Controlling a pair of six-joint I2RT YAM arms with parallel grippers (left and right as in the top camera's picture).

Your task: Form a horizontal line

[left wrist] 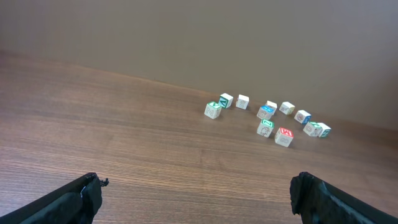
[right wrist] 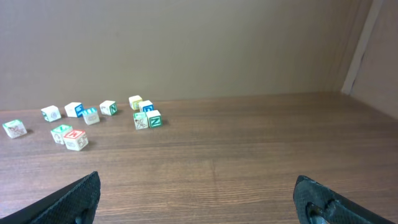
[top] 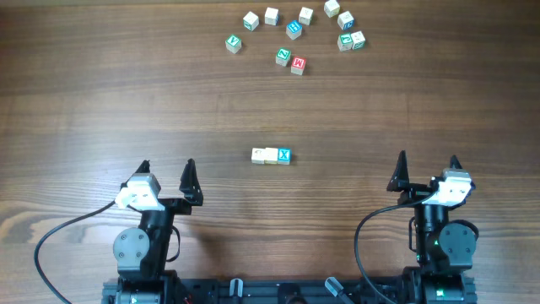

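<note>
Three small wooden cubes form a horizontal line at the table's middle in the overhead view: two with pale tops on the left and one with a blue X on the right, touching side by side. My left gripper is open and empty, at the near left, well short of the line. My right gripper is open and empty at the near right. Both wrist views show only bare wood between the open fingers; the line is out of both wrist views.
A loose cluster of several lettered cubes lies at the far edge, among them a red-lettered cube and green-lettered cubes. A plain wall stands behind the table.
</note>
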